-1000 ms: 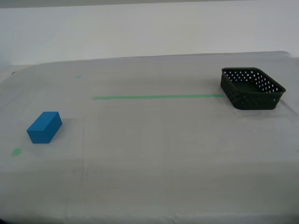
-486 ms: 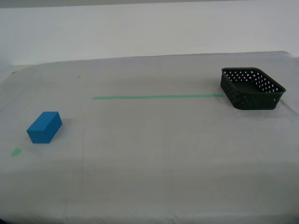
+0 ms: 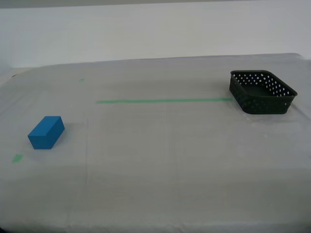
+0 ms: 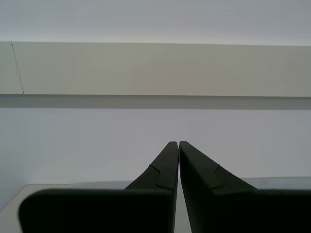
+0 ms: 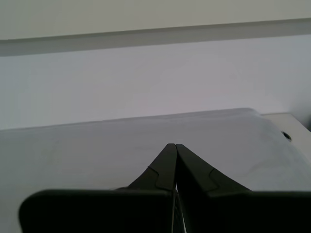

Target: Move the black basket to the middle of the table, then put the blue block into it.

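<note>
The black basket (image 3: 262, 91) stands empty at the far side of the exterior view's right, on the table (image 3: 160, 145). The blue block (image 3: 46, 132) lies on the cloth at the exterior view's left, far from the basket. No arm shows in the exterior view. My first gripper (image 5: 174, 146) is shut and empty, pointing over the table's far edge toward the wall. My second gripper (image 4: 176, 143) is shut and empty, pointing at the wall. The first wrist view shows a bit of the basket behind the fingers; neither wrist view shows the block.
A long green tape line (image 3: 163, 101) runs across the table from its middle toward the basket. Small green tape bits lie near the block (image 3: 17, 158) and at the far left (image 3: 81, 80). A pale wall stands behind the table.
</note>
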Available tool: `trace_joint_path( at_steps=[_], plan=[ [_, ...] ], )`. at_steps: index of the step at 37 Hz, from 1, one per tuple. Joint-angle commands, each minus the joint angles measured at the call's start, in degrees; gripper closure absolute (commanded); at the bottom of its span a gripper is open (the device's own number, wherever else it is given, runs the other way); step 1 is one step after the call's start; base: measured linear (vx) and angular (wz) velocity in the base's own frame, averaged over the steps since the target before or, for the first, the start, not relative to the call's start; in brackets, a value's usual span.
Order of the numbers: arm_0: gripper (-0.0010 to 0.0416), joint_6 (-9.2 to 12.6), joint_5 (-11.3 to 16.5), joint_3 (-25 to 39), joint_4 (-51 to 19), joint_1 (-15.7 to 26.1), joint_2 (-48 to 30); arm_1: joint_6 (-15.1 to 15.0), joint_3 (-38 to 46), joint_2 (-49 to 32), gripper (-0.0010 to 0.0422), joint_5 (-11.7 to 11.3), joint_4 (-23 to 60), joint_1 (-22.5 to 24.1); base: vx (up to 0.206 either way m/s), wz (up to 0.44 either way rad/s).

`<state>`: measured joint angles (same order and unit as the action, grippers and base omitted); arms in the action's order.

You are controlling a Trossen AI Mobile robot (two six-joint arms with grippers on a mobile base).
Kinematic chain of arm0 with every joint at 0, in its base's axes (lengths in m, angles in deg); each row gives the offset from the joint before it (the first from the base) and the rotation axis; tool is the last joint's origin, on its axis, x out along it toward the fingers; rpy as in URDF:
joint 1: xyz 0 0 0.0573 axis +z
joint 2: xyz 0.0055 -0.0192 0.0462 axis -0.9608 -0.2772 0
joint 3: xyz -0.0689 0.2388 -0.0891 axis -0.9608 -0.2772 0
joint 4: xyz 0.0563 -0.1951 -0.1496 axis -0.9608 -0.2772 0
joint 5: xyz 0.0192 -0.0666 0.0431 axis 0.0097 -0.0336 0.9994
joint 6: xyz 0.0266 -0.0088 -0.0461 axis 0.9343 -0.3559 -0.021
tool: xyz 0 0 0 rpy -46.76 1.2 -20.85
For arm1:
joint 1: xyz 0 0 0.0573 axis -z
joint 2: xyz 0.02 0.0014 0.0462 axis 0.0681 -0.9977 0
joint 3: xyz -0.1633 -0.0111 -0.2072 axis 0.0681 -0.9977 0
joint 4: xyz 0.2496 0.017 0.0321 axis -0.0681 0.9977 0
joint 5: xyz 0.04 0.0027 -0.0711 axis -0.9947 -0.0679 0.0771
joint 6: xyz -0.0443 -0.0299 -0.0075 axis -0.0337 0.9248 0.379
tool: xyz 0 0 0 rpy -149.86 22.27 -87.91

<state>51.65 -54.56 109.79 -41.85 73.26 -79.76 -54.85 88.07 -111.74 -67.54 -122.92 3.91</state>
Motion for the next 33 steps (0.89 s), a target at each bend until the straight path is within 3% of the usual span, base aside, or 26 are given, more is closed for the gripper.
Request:
trace_joint_path(
  at_steps=[1,13,33],
  plan=[
    [0.0406,0.1,-0.1,2.0,-4.0,-0.5,-0.1,-0.1,0.0,0.0,0.0412,0.1,-0.3,0.0,0.0,0.0],
    [0.0406,-0.6,-0.5,9.3,-16.9,-1.0,-1.7,-0.1,0.0,0.0,0.0412,0.1,-0.3,0.0,0.0,0.0],
    [0.0406,-2.6,-0.5,24.0,-37.6,-1.0,-12.0,-0.1,0.0,0.0,0.0412,0.1,-0.3,0.0,0.0,0.0]
  ],
)
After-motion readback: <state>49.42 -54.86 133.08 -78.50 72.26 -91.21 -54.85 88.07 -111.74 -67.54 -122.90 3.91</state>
